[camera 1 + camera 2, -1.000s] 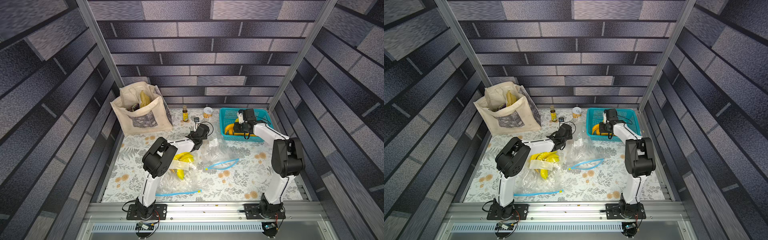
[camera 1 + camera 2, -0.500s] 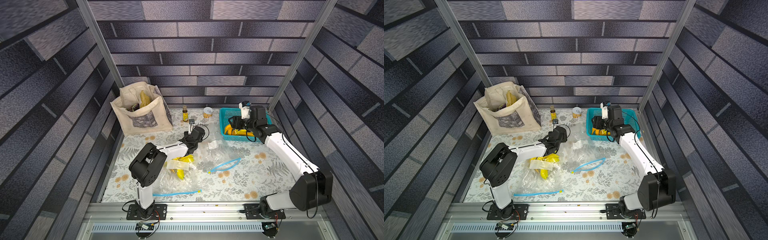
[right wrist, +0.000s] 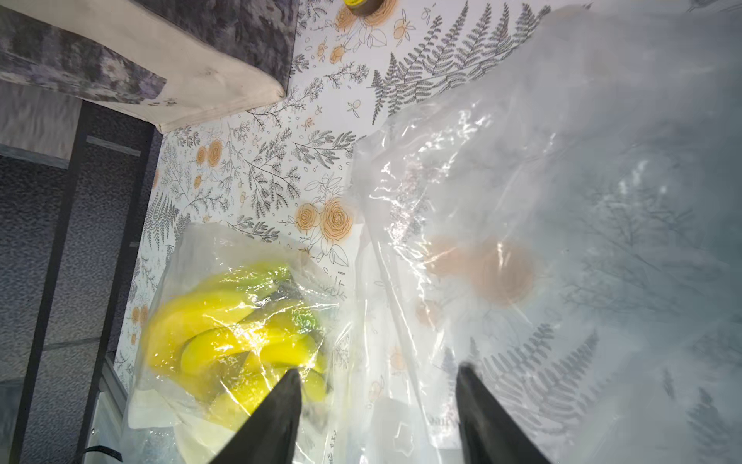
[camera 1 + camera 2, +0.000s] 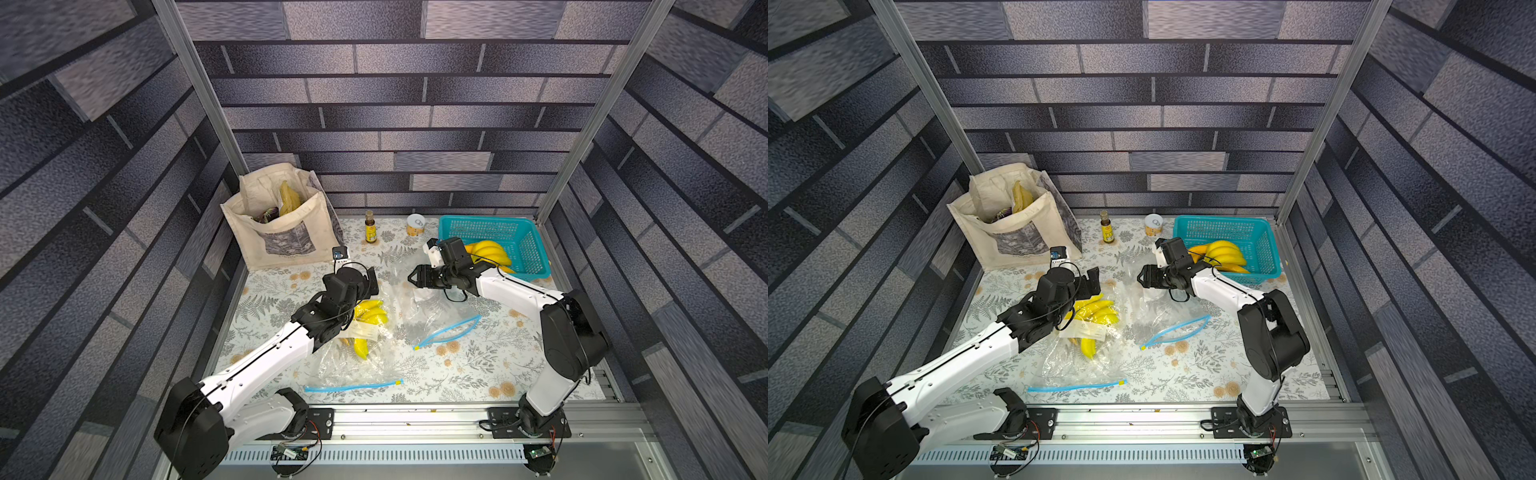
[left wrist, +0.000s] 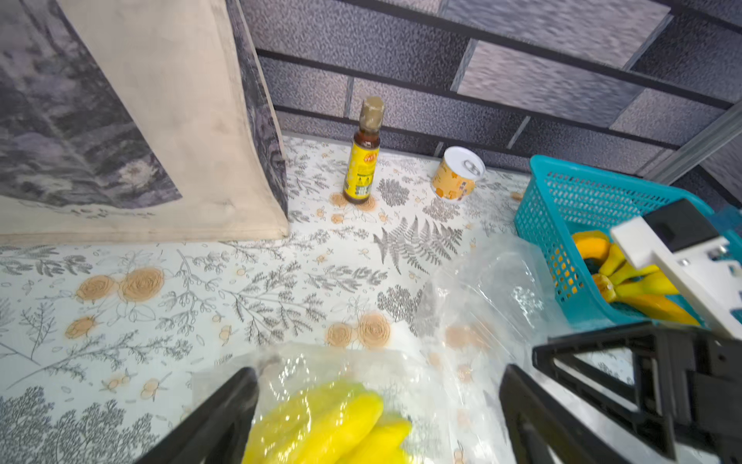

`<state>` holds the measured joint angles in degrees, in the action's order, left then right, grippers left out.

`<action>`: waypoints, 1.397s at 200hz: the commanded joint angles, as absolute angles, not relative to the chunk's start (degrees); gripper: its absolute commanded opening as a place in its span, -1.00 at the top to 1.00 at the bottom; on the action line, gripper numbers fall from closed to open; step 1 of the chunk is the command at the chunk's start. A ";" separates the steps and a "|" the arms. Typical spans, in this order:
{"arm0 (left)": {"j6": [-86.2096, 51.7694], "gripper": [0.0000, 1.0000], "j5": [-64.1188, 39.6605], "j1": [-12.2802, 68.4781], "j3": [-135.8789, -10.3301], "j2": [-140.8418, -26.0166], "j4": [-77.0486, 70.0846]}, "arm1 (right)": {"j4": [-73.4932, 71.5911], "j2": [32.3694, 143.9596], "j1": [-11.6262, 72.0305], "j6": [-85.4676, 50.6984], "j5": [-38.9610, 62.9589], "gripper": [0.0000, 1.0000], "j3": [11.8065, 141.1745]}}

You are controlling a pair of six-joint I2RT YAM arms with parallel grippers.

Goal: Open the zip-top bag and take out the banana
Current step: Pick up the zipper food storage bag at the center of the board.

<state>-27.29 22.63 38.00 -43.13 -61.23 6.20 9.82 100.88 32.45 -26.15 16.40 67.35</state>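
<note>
A bunch of yellow bananas (image 4: 370,311) lies inside a clear zip-top bag (image 4: 353,365) in the middle of the table. Its blue zip strip (image 4: 353,387) lies at the near end. My left gripper (image 4: 371,281) hovers at the bag's far end, open wide. In the left wrist view the bagged banana (image 5: 321,418) sits between the spread fingers (image 5: 241,393) of the left gripper (image 5: 379,371). My right gripper (image 4: 412,277) is open over a second, empty clear bag (image 4: 432,307) with a blue zip (image 4: 449,330). The right wrist view shows that plastic under the right gripper (image 3: 378,370), with the bananas (image 3: 208,321) beside it.
A teal basket (image 4: 534,257) at the back right holds another banana bunch (image 4: 488,251). A cloth tote bag (image 4: 282,220) stands at the back left. A small bottle (image 4: 370,228) and a can (image 4: 415,224) stand along the back wall.
My left gripper has gone from nearly shut to wide open and drawn back towards the bagged bananas. My right arm has swung from the basket to the empty bag.
</note>
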 commanded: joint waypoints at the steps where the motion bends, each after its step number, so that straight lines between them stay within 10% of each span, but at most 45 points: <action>1: -30.55 -0.93 18.34 40.49 -39.83 -57.10 17.12 | 6.80 106.07 33.37 -28.58 16.90 -0.24 68.44; 126: -42.38 -0.82 15.43 40.01 -33.93 -67.84 13.67 | 10.38 123.43 33.40 -25.99 8.63 -0.25 79.53; 279: -42.09 -0.71 12.19 30.33 -38.71 -81.28 4.01 | 11.49 84.60 43.41 -10.41 19.15 -0.33 52.88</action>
<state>-40.99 17.37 31.44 -39.51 -81.21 1.98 8.58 87.79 38.15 -20.27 18.61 58.39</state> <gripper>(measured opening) 0.852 0.672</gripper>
